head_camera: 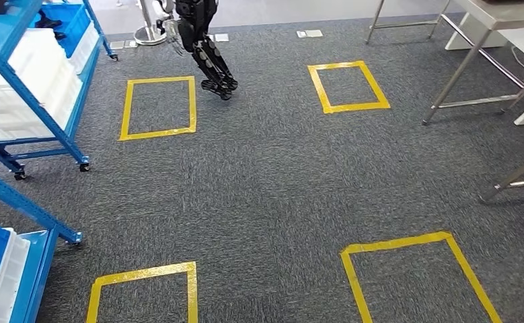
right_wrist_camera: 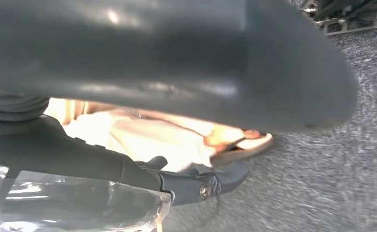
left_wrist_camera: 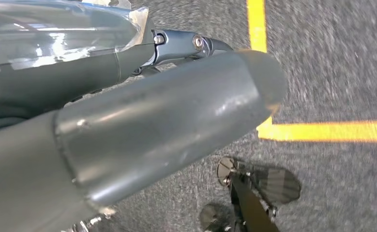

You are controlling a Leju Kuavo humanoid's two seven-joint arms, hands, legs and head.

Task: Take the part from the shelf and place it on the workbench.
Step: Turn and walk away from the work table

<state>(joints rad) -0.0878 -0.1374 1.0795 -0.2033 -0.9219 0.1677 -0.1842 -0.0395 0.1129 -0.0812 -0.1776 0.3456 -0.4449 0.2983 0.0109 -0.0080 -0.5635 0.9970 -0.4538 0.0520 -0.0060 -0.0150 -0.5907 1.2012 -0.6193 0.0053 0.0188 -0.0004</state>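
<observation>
Fingers (right_wrist_camera: pixel 191 186) of the right hand (right_wrist_camera: pixel 186 72) and its thick thumb are open and empty, held low above the grey carpet (head_camera: pixel 259 188). The left hand (left_wrist_camera: pixel 167 121) is released; nothing is seen in it. Step in hand, by judgement: transit, with the blue shelf (head_camera: pixel 37 152) off to the left and the steel-legged surface (head_camera: pixel 494 17) far to the right, beyond the yellow floor square (head_camera: pixel 350 106). Next move calls for turning left, toward the blue shelf.
</observation>
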